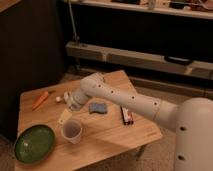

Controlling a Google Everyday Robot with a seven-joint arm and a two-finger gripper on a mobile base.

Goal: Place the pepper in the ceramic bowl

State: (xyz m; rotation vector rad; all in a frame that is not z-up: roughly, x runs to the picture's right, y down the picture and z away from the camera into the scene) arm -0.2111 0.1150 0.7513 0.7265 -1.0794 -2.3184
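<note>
- My end effector (pixel 64 100) hovers low over the bench (pixel 135 136), near the pepper; I cannot tell its state.
- The orange pepper (pixel 40 99) lies on the bench, well apart from the green ceramic bowl (pixel 34 143).
- I judge this is the approach: next, close in and grasp the pepper.
</note>
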